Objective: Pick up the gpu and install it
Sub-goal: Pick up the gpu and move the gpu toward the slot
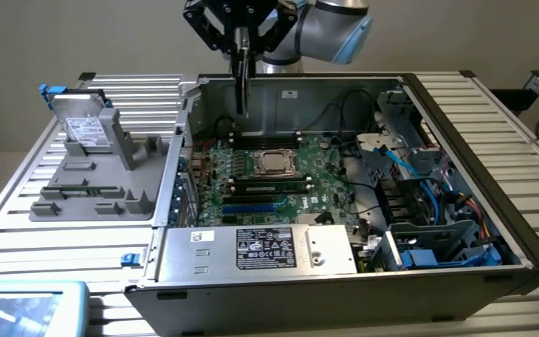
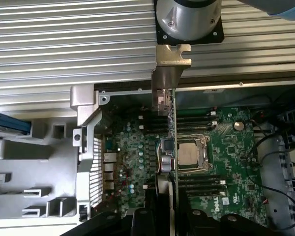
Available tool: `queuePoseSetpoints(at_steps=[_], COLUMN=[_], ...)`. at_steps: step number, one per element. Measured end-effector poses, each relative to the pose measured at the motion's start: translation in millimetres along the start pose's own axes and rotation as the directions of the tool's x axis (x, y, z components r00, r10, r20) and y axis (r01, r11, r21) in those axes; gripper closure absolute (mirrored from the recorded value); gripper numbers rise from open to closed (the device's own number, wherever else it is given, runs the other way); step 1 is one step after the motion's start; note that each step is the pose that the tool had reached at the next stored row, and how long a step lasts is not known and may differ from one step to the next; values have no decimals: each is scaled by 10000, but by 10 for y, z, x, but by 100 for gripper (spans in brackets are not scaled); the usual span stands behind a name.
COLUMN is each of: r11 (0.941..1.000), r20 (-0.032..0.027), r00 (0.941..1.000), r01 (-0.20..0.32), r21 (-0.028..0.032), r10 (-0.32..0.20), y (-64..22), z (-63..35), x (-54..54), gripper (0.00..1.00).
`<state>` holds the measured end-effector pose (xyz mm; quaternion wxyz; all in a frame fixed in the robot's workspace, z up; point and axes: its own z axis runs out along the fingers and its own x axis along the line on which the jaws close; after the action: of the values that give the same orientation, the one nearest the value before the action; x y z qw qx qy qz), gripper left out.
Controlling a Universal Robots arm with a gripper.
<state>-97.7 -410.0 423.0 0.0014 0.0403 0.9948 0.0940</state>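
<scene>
My gripper hangs high over the back of the open computer case, shut on the gpu. The card dangles edge-on and upright, its lower end in front of the case's rear wall. In the wrist view the gpu runs as a thin green edge away from the black fingers, and its silver bracket is at the far end. Below it lies the green motherboard with the CPU socket and blue expansion slots.
A grey fixture block on the exterior view's left holds a silver hard drive and a small memory stick. The power supply fills the case's near side. Cables and drive bays crowd its right side.
</scene>
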Motion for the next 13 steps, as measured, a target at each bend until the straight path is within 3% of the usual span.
queuePoseSetpoints(at_steps=[9, 13], r11=[10000, 10000], r20=[-121, -146], r00=[9999, 9999], r01=[-24, -28], r21=[9, 6], r10=[24, 28], y=[-5, -6], z=[-3, -3], x=[-366, -394], gripper=[72, 72])
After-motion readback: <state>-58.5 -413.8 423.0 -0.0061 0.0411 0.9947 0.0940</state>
